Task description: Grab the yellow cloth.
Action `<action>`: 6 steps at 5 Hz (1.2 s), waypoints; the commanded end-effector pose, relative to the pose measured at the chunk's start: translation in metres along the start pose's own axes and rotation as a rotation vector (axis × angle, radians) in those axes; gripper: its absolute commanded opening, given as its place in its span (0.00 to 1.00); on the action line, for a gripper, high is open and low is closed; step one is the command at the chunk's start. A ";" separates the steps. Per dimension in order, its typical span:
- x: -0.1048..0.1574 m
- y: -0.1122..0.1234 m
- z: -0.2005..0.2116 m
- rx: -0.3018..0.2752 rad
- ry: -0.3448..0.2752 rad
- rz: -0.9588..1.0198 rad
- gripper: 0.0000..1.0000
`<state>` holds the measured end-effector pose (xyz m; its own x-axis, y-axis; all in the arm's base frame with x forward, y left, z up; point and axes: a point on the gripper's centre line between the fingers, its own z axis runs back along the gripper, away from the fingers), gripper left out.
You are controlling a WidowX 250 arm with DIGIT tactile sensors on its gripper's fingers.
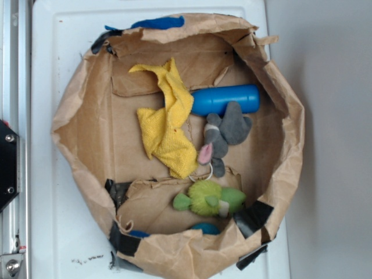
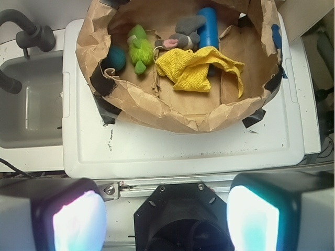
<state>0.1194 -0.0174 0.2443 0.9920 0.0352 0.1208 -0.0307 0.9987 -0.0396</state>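
The yellow cloth (image 1: 165, 119) lies crumpled in the middle of a brown paper bag nest (image 1: 75, 110), draped partly over a blue cylinder (image 1: 225, 99). In the wrist view the cloth (image 2: 196, 68) sits in the upper middle, far beyond my gripper (image 2: 166, 217). The gripper is open and empty, its two fingers wide apart at the bottom corners, over the robot's black base. The gripper does not show in the exterior view.
A grey plush mouse (image 1: 224, 135), a lime-green plush toy (image 1: 209, 199) and a teal ball (image 2: 115, 58) also lie in the bag. The bag rests on a white lid (image 2: 183, 149). A grey sink (image 2: 31, 99) with a dark tap is at the left.
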 end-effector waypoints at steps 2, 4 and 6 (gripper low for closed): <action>0.035 -0.009 -0.006 0.028 0.010 0.031 1.00; 0.092 -0.002 -0.016 0.019 0.004 0.134 1.00; 0.101 0.003 -0.029 -0.024 0.027 0.484 1.00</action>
<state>0.2252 -0.0211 0.2188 0.8803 0.4738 0.0245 -0.4699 0.8778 -0.0932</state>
